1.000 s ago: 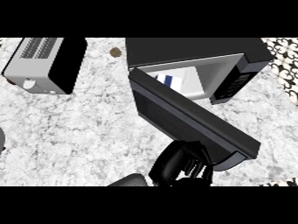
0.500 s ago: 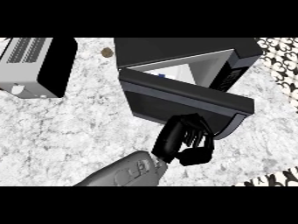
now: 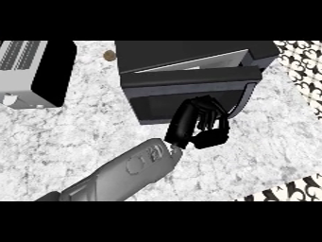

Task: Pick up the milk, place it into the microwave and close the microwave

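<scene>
Head view: left hand (image 3: 195, 125), fingers curled, against boxy black microwave (image 3: 191, 75) door.

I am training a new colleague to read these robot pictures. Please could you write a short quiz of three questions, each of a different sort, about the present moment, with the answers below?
1. True or false: the microwave door stands wide open, with the milk plainly visible inside.
2. Multiple choice: what does the hand touch? A) the toaster B) the microwave door C) the small brown object
3. Fill in: the toaster stands at the view's ____ side, on the marble counter.

Key
1. False: the door is almost shut, only a narrow light gap shows above it, and no milk is visible.
2. B: the hand rests against the front of the door.
3. left
</scene>
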Robot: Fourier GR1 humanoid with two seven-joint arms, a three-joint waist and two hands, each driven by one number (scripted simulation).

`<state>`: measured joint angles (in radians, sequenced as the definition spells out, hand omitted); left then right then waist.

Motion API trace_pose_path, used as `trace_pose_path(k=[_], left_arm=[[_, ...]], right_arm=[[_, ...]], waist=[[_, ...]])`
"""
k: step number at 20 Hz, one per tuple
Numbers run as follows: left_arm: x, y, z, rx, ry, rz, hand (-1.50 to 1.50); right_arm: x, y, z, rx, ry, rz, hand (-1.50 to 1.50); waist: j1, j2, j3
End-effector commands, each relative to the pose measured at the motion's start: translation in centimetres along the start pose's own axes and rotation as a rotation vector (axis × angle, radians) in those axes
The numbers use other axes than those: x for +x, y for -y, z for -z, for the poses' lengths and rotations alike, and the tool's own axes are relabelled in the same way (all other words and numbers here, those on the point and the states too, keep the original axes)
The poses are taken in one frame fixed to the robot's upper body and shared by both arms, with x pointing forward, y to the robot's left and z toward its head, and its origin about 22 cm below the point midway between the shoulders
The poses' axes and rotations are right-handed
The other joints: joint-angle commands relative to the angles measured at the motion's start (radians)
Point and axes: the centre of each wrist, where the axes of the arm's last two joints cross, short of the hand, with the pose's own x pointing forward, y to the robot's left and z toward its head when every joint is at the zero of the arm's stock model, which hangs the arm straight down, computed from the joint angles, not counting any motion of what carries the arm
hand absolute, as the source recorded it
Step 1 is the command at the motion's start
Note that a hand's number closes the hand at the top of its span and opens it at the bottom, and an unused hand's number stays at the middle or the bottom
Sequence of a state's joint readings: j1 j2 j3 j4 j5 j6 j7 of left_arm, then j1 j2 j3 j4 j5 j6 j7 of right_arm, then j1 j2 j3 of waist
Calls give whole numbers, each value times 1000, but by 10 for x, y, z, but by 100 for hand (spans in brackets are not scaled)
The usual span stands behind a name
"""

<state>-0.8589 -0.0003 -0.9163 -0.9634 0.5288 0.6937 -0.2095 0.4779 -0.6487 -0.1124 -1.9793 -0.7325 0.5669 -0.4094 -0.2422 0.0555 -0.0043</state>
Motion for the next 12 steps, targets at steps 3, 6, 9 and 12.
trace_pose_path(k=[3, 6, 9, 12], left_arm=[[9, -13, 24, 77, 6, -41, 150], [12, -19, 35, 96, 11, -42, 150], [10, -23, 37, 86, 15, -81, 150], [12, -25, 41, 110, -18, -120, 150]], right_arm=[[9, 5, 6, 11, 7, -9, -150], [10, 7, 7, 18, 1, -6, -150], [13, 3, 10, 28, 23, 14, -150], [14, 8, 11, 21, 28, 5, -150]], waist=[[-26, 10, 1], [-37, 18, 2], [-32, 15, 0], [-46, 22, 3]])
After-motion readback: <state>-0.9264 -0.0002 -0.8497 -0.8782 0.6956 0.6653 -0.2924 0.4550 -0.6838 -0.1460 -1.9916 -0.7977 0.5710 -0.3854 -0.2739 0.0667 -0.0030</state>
